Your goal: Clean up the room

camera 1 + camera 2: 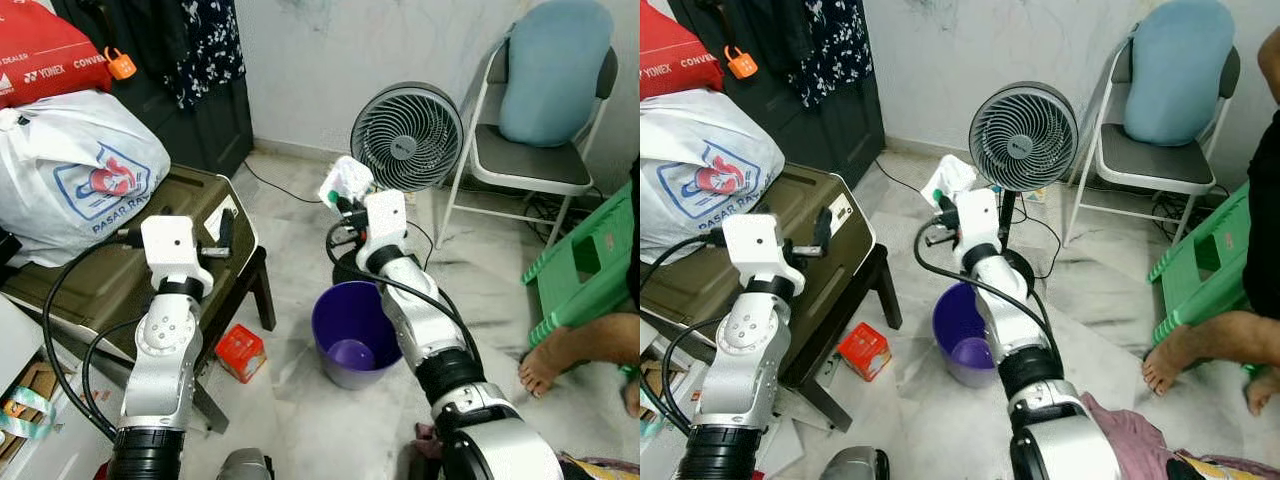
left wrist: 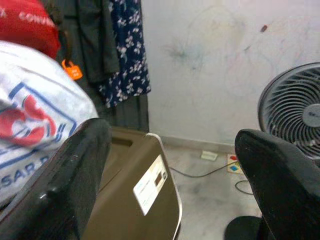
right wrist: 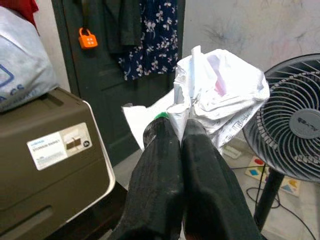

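While pinched shut, the right gripper (image 3: 181, 131) holds a crumpled wrapper (image 3: 220, 102) by one fold. Light and crushable, probably slippery; the bucket (image 1: 350, 335) sits below it. Left gripper (image 2: 170, 165) is wide open, empty.

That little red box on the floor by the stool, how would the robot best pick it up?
Probably from straight above, a claw closing across the two longer sides of the red box. It lies tilted on open floor between the dark stool and the purple bucket, with its top face showing. The left claw is open; the right claw holds crumpled wrapper.
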Controlling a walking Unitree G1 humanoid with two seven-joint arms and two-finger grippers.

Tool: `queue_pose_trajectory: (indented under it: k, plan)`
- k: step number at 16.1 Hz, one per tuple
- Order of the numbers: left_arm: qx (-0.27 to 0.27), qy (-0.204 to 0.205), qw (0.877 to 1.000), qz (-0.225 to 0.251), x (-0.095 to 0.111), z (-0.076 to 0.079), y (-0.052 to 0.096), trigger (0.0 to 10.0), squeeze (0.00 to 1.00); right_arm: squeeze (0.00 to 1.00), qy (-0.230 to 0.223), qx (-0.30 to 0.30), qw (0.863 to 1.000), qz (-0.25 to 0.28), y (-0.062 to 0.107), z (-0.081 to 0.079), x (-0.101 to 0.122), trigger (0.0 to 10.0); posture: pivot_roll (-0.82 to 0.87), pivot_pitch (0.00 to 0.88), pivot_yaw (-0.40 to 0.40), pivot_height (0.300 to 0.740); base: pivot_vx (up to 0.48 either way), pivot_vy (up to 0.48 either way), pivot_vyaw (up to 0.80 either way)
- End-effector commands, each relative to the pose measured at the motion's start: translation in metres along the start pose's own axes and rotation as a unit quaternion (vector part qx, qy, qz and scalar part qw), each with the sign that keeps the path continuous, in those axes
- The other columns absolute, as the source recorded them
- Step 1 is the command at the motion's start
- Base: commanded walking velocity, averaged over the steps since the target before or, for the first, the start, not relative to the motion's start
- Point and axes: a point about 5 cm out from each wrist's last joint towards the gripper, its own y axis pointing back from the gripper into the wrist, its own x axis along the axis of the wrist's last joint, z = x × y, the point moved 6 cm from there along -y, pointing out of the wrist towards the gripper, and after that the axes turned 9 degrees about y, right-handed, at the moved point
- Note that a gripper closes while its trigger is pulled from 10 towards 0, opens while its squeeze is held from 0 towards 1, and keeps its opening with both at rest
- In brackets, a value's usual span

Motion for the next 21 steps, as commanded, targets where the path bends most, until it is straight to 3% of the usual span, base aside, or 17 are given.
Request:
queue_pose_trajectory:
  k: [1, 5, 10, 21]
  plan:
    - [-0.004, -0.004, 1.0, 0.005, 0.0047, 0.0033, -0.0006, 10.0, 0.0, 0.0, 0.0, -0.002, 1.0, 0.009, -0.0021, 0.0021, 0.008, 10.0, 0.1, 0.029, -0.02, 0.74, 0.0, 0.0, -0.8]
    - [-0.003, 0.002, 1.0, -0.006, -0.0026, -0.0008, 0.004, 10.0, 0.0, 0.0, 0.0, -0.002, 1.0, 0.011, 0.0017, 0.0029, 0.0076, 10.0, 0.09, 0.025, -0.017, 0.74, 0.0, 0.0, -0.73]
    - [-0.023, 0.014, 1.0, -0.005, -0.0023, 0.0051, 0.0021, 10.0, 0.0, 0.0, 0.0, -0.003, 1.0, 0.008, 0.0059, 0.0041, 0.0044, 10.0, 0.07, 0.006, -0.015, 0.74, 0.0, 0.0, 0.0]
    - [-0.03, 0.011, 0.999, -0.003, -0.0029, 0.0053, 0.001, 10.0, 0.0, 0.0, 0.01, 0.008, 1.0, 0.009, 0.0053, -0.0017, 0.0049, 10.0, 0.08, 0.0, -0.016, 0.74, 0.253, 0.0, 0.22]
